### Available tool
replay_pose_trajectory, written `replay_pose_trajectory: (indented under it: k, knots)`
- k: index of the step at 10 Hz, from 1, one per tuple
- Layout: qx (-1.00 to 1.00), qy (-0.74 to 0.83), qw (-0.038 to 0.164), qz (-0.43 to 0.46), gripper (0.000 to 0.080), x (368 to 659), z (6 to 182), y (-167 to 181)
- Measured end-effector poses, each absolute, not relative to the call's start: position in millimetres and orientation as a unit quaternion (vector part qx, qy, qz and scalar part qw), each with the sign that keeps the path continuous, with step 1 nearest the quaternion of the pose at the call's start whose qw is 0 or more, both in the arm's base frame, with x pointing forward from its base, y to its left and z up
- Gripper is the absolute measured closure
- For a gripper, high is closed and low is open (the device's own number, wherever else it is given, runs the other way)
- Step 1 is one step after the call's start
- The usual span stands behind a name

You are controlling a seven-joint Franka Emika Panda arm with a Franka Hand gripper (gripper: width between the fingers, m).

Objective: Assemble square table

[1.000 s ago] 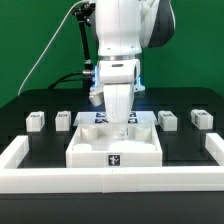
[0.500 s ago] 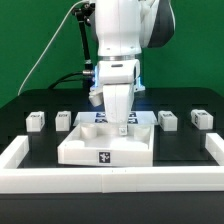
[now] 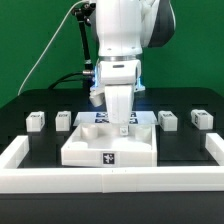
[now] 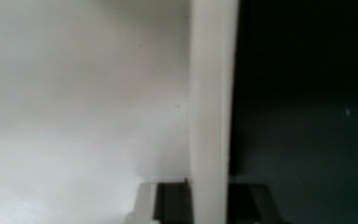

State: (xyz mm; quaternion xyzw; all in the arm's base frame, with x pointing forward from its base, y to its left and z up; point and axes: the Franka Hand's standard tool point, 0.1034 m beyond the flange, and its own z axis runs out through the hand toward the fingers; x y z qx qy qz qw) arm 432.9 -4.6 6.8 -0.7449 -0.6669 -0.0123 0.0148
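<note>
White plastic, which we judge light, stiff and slick: two short legs (image 3: pixel 36 121) at the exterior view's left; the square slab (image 3: pixel 110 147) centred on the bench (image 3: pixel 185 140), the hand (image 3: pixel 121 128) clamped on its far edge, a sound hold; two more legs at the exterior view's right.

Low white border wall (image 3: pixel 112 180) along the front and sides of a black tabletop (image 3: pixel 183 145), green backdrop (image 3: pixel 30 40) behind.

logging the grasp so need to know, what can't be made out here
fingers: exterior view, too small to tell if they clamp the slab; wrist view, cut off by the picture's edge and blurred
tags on the legs: exterior view, too small to read
</note>
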Motion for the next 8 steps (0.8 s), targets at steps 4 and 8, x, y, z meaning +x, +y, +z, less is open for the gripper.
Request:
replay_pose_trajectory:
  k: [4,8]
  knots:
    - [-0.708,-0.705,0.037,0.012,0.0739,460.5,10.1,36.0]
    - [-0.71,-0.704,0.035,0.009,0.0739,461.3,10.1,34.5]
